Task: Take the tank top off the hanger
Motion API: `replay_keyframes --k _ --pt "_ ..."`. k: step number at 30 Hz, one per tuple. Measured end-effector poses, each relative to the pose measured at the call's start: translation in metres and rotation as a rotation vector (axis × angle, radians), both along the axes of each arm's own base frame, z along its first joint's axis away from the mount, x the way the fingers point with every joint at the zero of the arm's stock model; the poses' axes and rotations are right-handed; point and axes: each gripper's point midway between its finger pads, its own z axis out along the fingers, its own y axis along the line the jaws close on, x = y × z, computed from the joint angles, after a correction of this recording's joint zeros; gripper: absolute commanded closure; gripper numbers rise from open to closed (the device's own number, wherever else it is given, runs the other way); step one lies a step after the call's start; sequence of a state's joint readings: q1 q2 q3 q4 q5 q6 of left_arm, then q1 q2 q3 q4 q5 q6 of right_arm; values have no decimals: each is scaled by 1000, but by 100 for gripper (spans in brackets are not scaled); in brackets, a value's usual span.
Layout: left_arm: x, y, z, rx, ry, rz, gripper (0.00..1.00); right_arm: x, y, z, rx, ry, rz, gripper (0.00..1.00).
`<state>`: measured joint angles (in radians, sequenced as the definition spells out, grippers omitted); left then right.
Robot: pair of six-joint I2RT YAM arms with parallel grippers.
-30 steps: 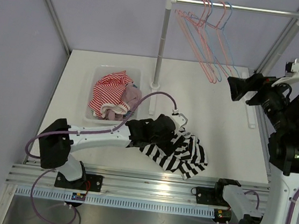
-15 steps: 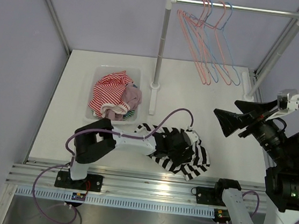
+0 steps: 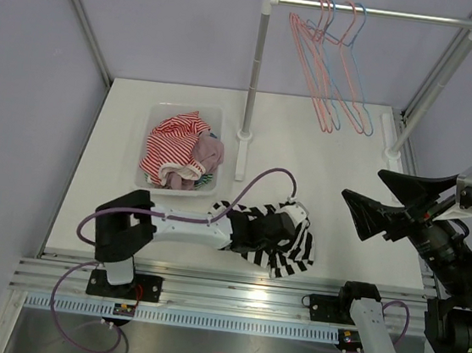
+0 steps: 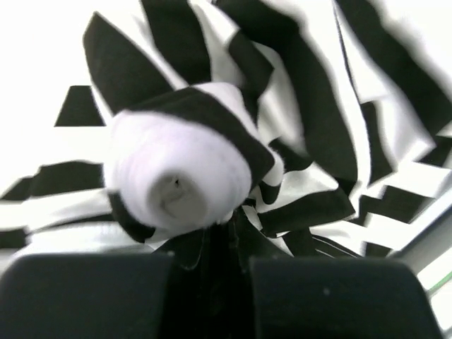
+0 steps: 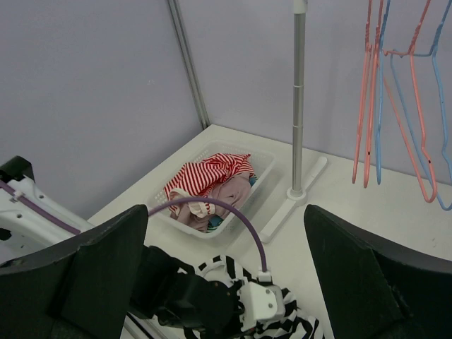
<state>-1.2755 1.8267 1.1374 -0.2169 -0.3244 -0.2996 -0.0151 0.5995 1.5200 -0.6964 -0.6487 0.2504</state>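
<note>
The black-and-white striped tank top [image 3: 298,253] lies bunched on the table near its front edge, also seen in the left wrist view [image 4: 311,120] and the right wrist view [image 5: 311,330]. My left gripper [image 3: 284,236] is shut on a fold of it; in its own view the gripper [image 4: 226,258] pinches dark cloth below a rolled white hem. Pink and blue hangers [image 3: 333,68] hang bare on the rail. No hanger shows in the tank top. My right gripper [image 3: 361,183] is open in the air right of the tank top, its fingers [image 5: 78,282] empty.
A clear basket [image 3: 160,113] of clothes, red-striped on top, stands at the back left, with its rim [image 5: 263,185] in the right wrist view. The rack's post [image 3: 255,68] and foot stand mid-table. A second post [image 3: 439,76] rises at the right.
My left gripper has closed on the tank top and drawn it slightly left and into a tighter bunch. The right arm has come down from by the hangers to the near right.
</note>
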Motion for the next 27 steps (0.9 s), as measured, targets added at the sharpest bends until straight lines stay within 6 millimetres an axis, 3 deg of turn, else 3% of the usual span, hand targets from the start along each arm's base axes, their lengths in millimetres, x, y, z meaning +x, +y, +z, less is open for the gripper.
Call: replay_keyframes --k 6,12,15,21,27 --pt "18 27 92 -131 -106 117 100 1 -1 -6 -1 19 -5 1" --pt "51 69 177 -231 -197 296 100 1 -3 -11 -1 33 -20 0" --pt "72 97 205 -258 -221 388 100 1 -4 -12 1 35 -28 1" --pt "127 175 258 -285 -273 626 100 3 -4 -16 6 45 -30 0" --pt "176 251 290 -292 -312 841 100 3 -4 -17 10 52 -29 1"
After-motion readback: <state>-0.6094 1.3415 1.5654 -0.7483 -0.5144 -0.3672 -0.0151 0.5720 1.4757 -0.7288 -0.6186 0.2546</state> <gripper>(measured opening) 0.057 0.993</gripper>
